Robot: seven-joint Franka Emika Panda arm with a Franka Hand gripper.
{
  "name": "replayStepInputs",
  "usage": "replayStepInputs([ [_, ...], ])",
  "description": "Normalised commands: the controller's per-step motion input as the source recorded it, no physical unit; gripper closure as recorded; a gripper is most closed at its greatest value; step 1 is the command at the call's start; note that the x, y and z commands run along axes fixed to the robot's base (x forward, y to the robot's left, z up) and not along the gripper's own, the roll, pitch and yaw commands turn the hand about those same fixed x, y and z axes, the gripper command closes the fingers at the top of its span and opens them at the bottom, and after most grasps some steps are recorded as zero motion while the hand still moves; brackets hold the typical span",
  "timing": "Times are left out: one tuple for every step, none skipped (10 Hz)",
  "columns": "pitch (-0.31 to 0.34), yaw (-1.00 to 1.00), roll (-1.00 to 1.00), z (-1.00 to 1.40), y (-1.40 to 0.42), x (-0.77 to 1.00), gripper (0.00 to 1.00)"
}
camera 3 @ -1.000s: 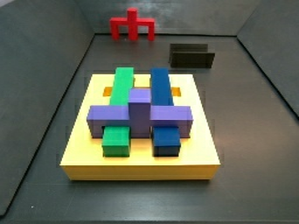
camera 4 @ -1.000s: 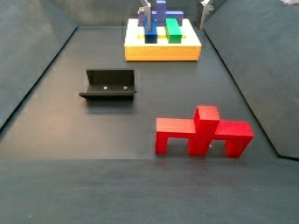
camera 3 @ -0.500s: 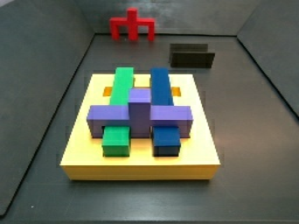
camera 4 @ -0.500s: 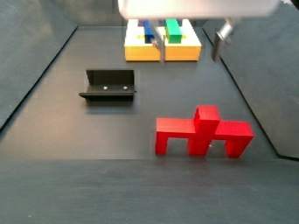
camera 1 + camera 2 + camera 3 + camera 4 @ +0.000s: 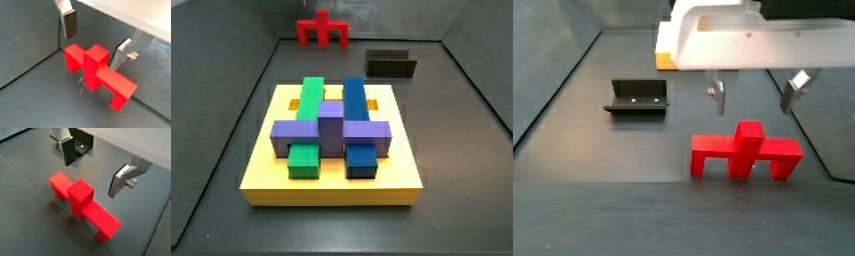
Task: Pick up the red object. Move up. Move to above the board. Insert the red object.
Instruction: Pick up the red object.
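My gripper (image 5: 755, 93) hangs just above the bright red blocky piece (image 5: 746, 155), its flat silver fingers (image 5: 69, 23) spread wide and holding nothing. That red piece stands on the dark floor at lower right in a side view, its upright post below the gap between my fingers. The large yellow square board (image 5: 331, 157) with green, blue and purple blocks lies well apart, and the dark L-shaped fixture (image 5: 639, 98) sits at centre left.

Hand (image 5: 754, 96) spread, unobstructed above red object (image 5: 746, 154).

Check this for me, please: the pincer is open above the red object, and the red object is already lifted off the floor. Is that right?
Not quite. The pincer is open above the red object, but the red object is not lifted: in a side view it stands on the floor, with the fingers apart above it and not gripping it. The wrist views agree.
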Motion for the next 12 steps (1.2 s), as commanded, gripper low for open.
replayStepInputs([
  [0.000, 0.03, -0.09, -0.10, 0.42, 0.05, 0.00],
  [-0.021, 0.00, 0.03, -0.23, 0.00, 0.00, 0.00],
  [-0.126, 0.01, -0.02, -0.38, 0.05, -0.13, 0.00],
  [-0.123, 0.00, -0.05, -0.27, 0.00, 0.00, 0.00],
  [-0.117, 0.00, -0.07, -0.33, 0.05, -0.05, 0.00],
  [-0.141, 0.00, -0.08, -0.34, 0.05, -0.13, 0.00],
  [-0.131, 0.00, -0.09, -0.25, 0.03, -0.07, 0.00],
  [-0.121, 0.00, -0.10, -0.23, 0.01, -0.04, 0.00],
  [-0.116, 0.01, -0.09, -0.18, 0.00, -0.04, 0.00],
  [-0.093, 0.00, -0.04, -0.11, 0.00, -0.06, 0.00],
  [-0.083, 0.00, -0.04, -0.13, 0.00, -0.01, 0.00],
  [-0.040, 0.00, -0.04, -0.02, 0.01, 0.00, 0.00],
])
